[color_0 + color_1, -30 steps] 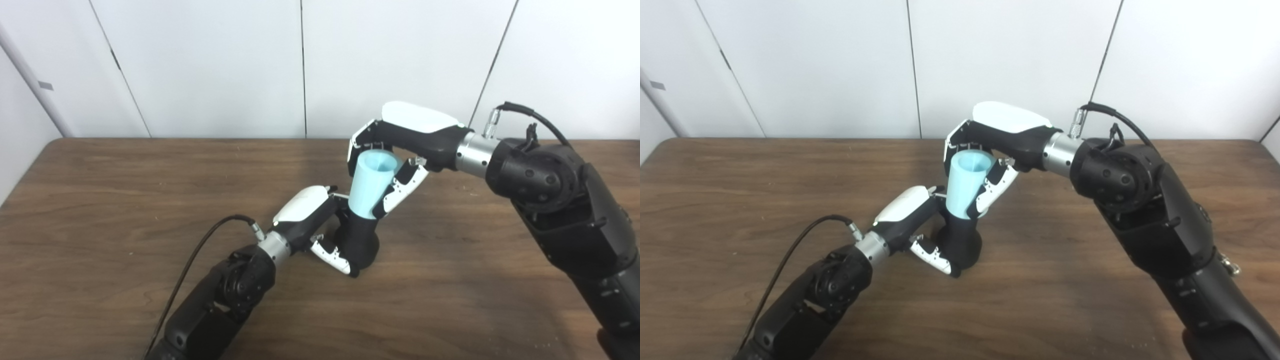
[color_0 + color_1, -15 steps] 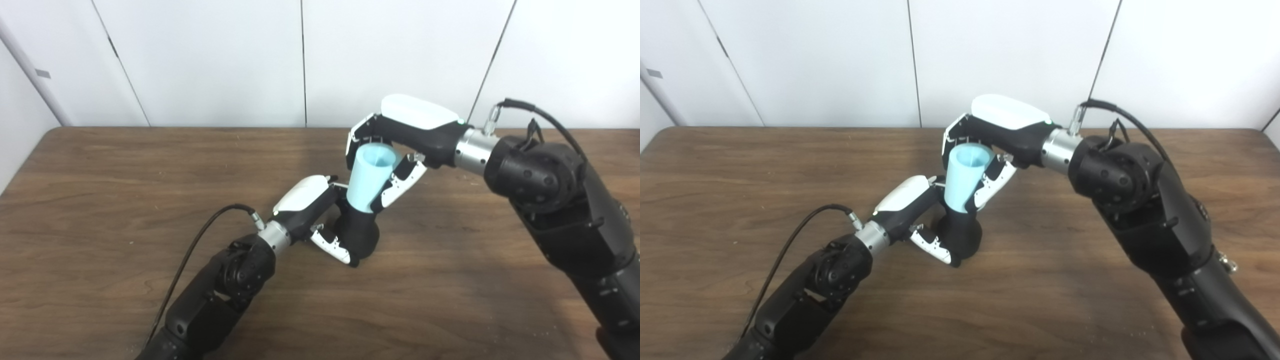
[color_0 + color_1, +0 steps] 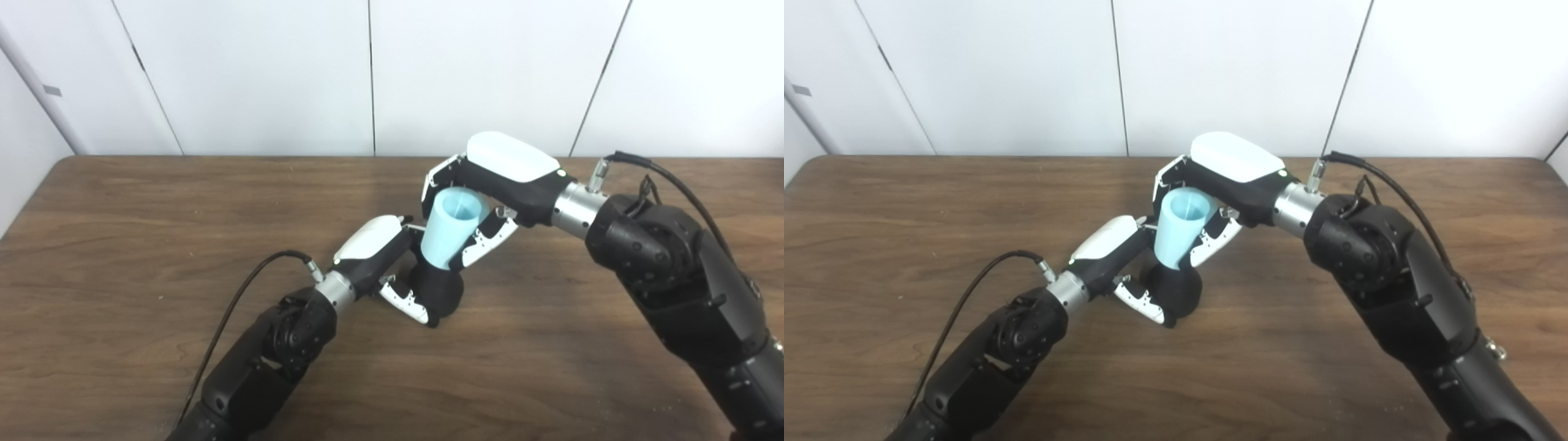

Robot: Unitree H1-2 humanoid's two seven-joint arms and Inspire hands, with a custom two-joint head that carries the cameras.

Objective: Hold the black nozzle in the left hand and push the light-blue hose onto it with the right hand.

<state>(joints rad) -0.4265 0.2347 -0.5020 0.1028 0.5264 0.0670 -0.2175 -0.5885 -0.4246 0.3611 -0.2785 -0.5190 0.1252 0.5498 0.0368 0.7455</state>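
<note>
Light-blue tapered plastic hose [image 3: 449,230] sits pushed over the matte black rounded nozzle [image 3: 436,290], mid-table on the brown wooden table [image 3: 122,214]. My right hand [image 3: 490,184], entering from three o'clock, wraps the hose; my left hand [image 3: 383,260], from seven o'clock, clasps the nozzle.

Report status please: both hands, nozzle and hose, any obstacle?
Left hand shut on black nozzle, base on table. Right hand shut on light-blue hose, lower end over nozzle top. Nothing in the way.
</note>
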